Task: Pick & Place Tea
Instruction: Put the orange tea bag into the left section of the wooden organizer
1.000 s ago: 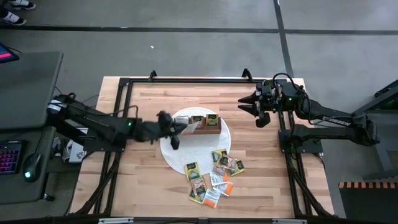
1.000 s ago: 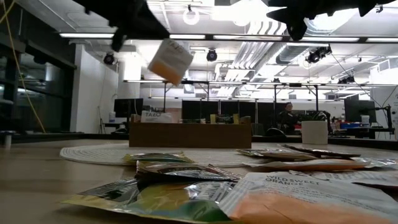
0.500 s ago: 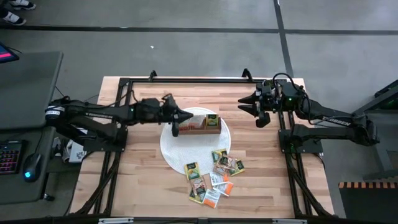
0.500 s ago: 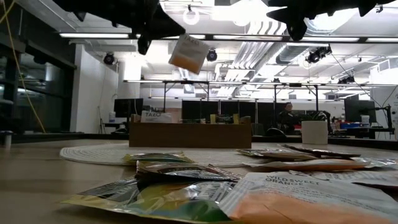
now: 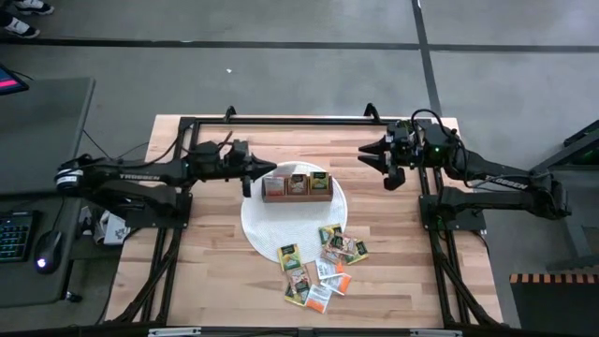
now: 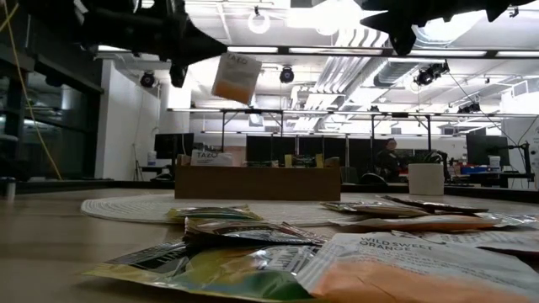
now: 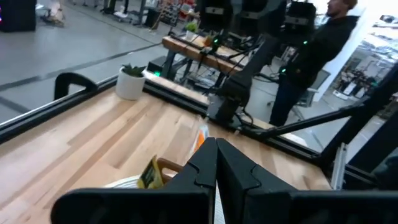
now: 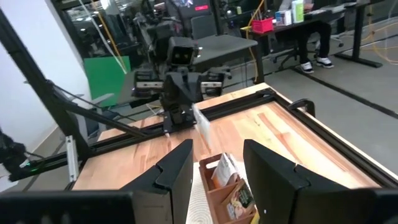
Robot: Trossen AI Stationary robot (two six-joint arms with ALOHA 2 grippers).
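A single packet [image 6: 236, 77] is held pinched in the left gripper [image 5: 255, 174], its fingers clamped together on the paper's edge, high above the table [image 5: 215, 281] and just left of the box [image 5: 297, 185]. In the low view the packet hangs tilted below the fingertips, well clear of the box's top. The box stands on a round white mat [image 5: 281, 232], with packets already showing in its compartments. Nearer the front edge, the loose tea [image 5: 321, 259] is spread in an overlapping heap, partly on the mat and partly on bare wood. Farther right, the right gripper [image 5: 372, 157] is held idle over the table's far corner, its fingers apart and nothing between them.

The packets are judged very light, thin and limp, likely to flex or swing when carried and to slide over one another in the heap. An exposed edge or corner would be the surest place for a pinch; a flat, centred approach risks lifting two at once.
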